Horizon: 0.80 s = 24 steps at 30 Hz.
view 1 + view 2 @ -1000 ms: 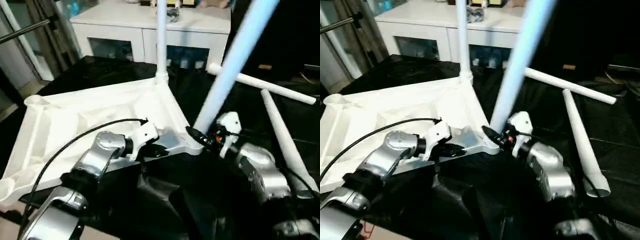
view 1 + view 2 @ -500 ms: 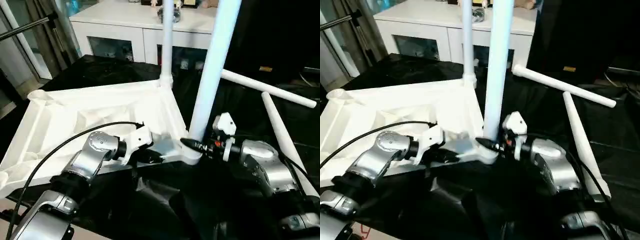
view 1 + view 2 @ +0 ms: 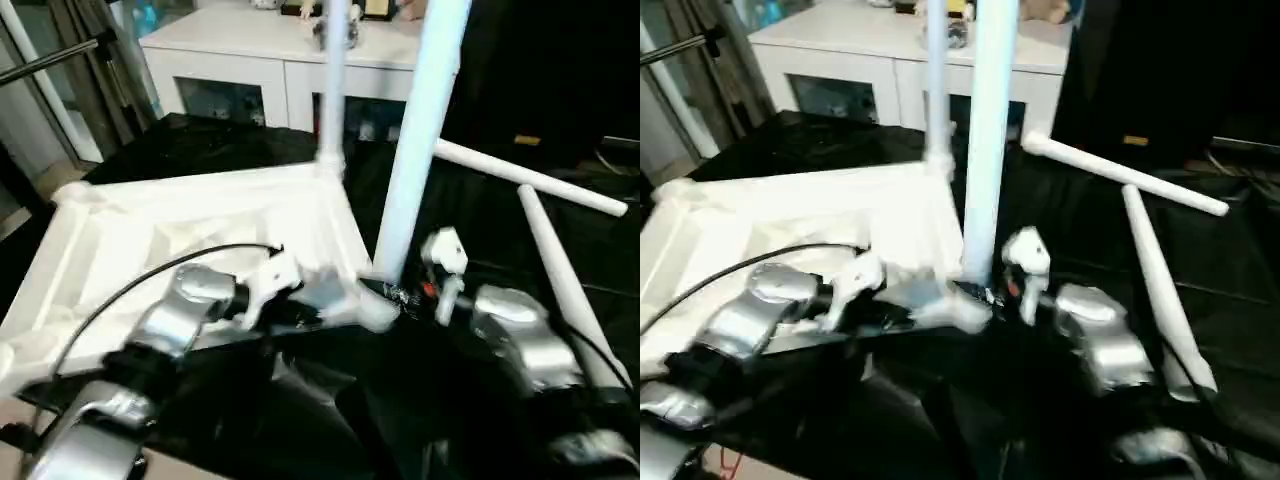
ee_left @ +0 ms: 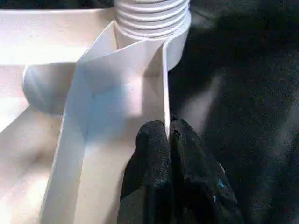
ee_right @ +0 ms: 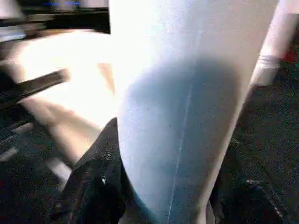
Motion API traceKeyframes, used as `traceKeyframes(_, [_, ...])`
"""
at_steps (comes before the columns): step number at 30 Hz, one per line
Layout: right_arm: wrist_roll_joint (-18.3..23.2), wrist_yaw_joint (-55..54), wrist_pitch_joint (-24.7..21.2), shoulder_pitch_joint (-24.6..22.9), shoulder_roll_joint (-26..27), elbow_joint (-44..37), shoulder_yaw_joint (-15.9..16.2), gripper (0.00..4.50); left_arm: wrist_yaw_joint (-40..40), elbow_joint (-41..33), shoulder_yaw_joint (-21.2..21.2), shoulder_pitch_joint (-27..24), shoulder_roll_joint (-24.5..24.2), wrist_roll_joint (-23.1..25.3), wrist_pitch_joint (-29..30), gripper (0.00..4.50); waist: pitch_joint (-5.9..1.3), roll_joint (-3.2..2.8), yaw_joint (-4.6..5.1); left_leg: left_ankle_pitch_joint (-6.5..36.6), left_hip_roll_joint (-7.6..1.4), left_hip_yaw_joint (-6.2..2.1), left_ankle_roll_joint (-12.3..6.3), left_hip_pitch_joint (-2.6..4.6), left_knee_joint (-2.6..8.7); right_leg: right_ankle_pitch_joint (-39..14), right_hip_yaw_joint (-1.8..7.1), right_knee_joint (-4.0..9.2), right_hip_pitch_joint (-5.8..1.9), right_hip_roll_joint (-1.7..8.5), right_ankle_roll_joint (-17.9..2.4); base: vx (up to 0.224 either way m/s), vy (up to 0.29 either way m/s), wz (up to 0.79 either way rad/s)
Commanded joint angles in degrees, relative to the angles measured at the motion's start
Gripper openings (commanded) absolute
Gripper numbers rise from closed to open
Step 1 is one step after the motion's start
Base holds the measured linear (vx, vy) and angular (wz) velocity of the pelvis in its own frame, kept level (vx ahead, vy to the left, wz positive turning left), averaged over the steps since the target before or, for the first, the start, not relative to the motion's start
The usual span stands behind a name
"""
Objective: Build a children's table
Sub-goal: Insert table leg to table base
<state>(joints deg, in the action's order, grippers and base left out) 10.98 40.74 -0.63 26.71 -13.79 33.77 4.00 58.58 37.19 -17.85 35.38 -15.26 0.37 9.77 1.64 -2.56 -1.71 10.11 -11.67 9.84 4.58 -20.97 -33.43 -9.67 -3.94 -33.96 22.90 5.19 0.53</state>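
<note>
The white tabletop (image 3: 190, 225) lies underside up on black cloth. One white leg (image 3: 332, 90) stands upright in its far corner socket. A second leg (image 3: 415, 150) stands almost upright over the near right corner socket (image 3: 372, 312), and my right gripper (image 3: 388, 293) is shut around its base. In the right wrist view this leg (image 5: 187, 93) fills the picture between the black fingers (image 5: 93, 191). My left gripper (image 3: 308, 315) is shut on the tabletop's thin side wall (image 4: 164, 93), close beside that socket (image 4: 152, 18).
Two loose white legs (image 3: 530, 178) (image 3: 565, 290) lie on the black cloth to the right. A white glass-door cabinet (image 3: 290, 60) stands behind the work. A metal stand (image 3: 50, 62) is at the far left.
The leg in my right gripper has swung from leaning right to nearly upright over the near corner socket. My left gripper keeps its hold on the tabletop's wall.
</note>
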Motion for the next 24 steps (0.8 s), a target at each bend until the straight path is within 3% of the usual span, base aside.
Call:
traceKeyframes(1, [-3.46,-7.97,-4.28,-1.96,1.5,9.8,0.03,1.9,-5.05,-0.73,2.36,4.78,2.67,-0.28,-0.48,0.0,-1.96,0.09,0.1,27.01,-0.55,-0.64,0.2,1.15,4.46,-33.9,1.28,6.52,-1.13,2.63,-7.51,0.0,0.0,0.0])
traceKeyframes(3, [-3.22,-10.83,-4.43,-1.11,2.45,11.2,-0.9,1.9,-8.29,0.55,2.75,5.78,3.9,0.44,0.26,0.0,-1.88,0.15,0.31,27.63,-0.3,-0.71,0.26,1.27,4.26,-36.75,0.96,6.93,-0.89,2.59,-6.18,0.0,0.0,0.0])
traceKeyframes(4, [-2.07,-17.63,-6.0,1.87,5.81,15.28,-2.76,1.9,-17.66,4.3,3.94,8.86,8.87,1.38,3.41,0.0,-1.89,-0.26,0.25,27.91,-0.26,-0.75,0.22,1.42,4.18,-37.58,0.73,7.2,-0.77,2.53,-5.52,0.0,0.0,0.0])
traceKeyframes(5, [-1.98,-18.44,-6.2,2.32,6.31,15.88,-2.97,1.9,-18.87,4.8,4.12,9.26,9.57,1.56,3.83,0.0,-1.76,-0.41,0.49,28.8,-0.26,-0.77,0.37,1.87,4.05,-37.81,0.44,7.59,-0.33,2.47,-5.64,0.0,0.0,0.0])
traceKeyframes(6, [-1.88,-19.21,-6.39,2.74,6.78,16.45,-3.18,1.9,-20.03,5.28,4.29,9.65,10.24,1.73,4.23,0.0,-1.85,-0.2,0.5,28.94,-0.13,-0.88,0.39,1.94,3.99,-37.59,0.12,7.62,-0.51,2.32,-5.51,0.0,0.0,0.0])
traceKeyframes(7, [-1.76,-20.83,-6.63,3.72,8.03,17.54,-3.48,1.9,-22.41,6.52,4.18,10.38,11.85,2.39,4.56,0.0,-1.93,-0.38,0.28,28.5,-0.17,-0.96,-0.17,1.69,4.27,-36.34,-0.06,7.75,-1.04,2.46,-5.44,0.0,0.0,0.0])
traceKeyframes(9, [-1.5,-22.18,-6.63,4.64,9.35,18.61,-3.96,1.9,-24.2,7.89,3.95,10.98,13.15,2.86,4.34,0.0,-1.95,-0.66,0.44,28.23,-0.36,-1.08,-0.72,1.03,4.83,-34.19,-0.23,7.8,-1.57,2.44,-5.51,0.0,0.0,0.0])
traceKeyframes(13, [-2.23,-22.67,-6.48,5.36,10.86,20.06,-3.56,1.9,-25.33,9.42,3.39,11.58,13.98,3.16,3.99,0.0,-1.7,-1.05,0.69,32.62,-0.67,-1.2,-0.73,1.9,5.16,-32.32,-1.08,8.43,-1.52,2.62,-6.36,0.0,0.0,0.0])
traceKeyframes(15, [-2.23,-22.67,-6.48,5.36,10.86,20.06,-3.56,1.9,-25.33,9.42,3.39,11.58,13.98,3.16,3.99,0.0,-1.78,-0.98,0.77,32.46,-0.7,-1.34,-0.69,1.51,5.39,-31.63,-1.12,8.31,-1.94,2.78,-6.26,0.0,0.0,0.0])
traceKeyframes(18, [-3.47,-22.93,-5.49,5.98,11.52,21.58,-3.28,1.9,-25.89,11.33,3.46,12.36,13.98,3.79,3.29,0.0,-1.73,-0.84,0.71,32.26,-0.51,-1.1,-0.89,1.78,5.22,-32.62,-0.99,8.56,-1.51,2.88,-6.27,0.0,0.0,0.0])
traceKeyframes(21, [-3.94,-23.17,-5.37,6.43,11.64,22.27,-3.28,1.9,-26.09,12.03,3.66,12.79,14.05,3.91,3.15,0.0,-1.37,-0.78,0.99,34.19,-0.3,-1.15,-0.77,2.39,4.94,-36.65,-1.71,9.38,-1.02,2.76,-4.61,0.0,0.0,0.0])
traceKeyframes(22, [-4.46,-23.39,-5.3,6.63,11.61,22.56,-3.04,1.9,-25.95,12.15,3.66,12.88,14.07,3.94,2.98,0.0,-1.16,-0.89,1.18,35.69,-0.22,-1.25,-0.77,2.8,4.82,-38.05,-2.41,9.89,-0.84,2.59,-3.58,0.0,0.0,0.0])
traceKeyframes(23, [-4.46,-23.39,-5.3,6.63,11.61,22.56,-3.04,1.9,-25.95,12.15,3.66,12.88,14.07,3.94,2.98,0.0,-1.01,-0.99,1.57,37.07,-0.18,-1.42,-0.83,2.93,4.79,-38.54,-3.29,10.32,-1.13,2.41,-2.38,0.0,0.0,0.0])
traceKeyframes(24, [-4.74,-23.56,-5.18,6.79,11.64,22.84,-3.02,2.25,-25.96,12.38,3.66,12.99,14.11,3.95,2.81,0.0,-0.95,-1.35,1.56,37.69,-0.32,-1.51,-1.01,3.12,4.9,-38.34,-3.69,10.53,-1.34,2.43,-1.98,0.0,0.0,0.0])
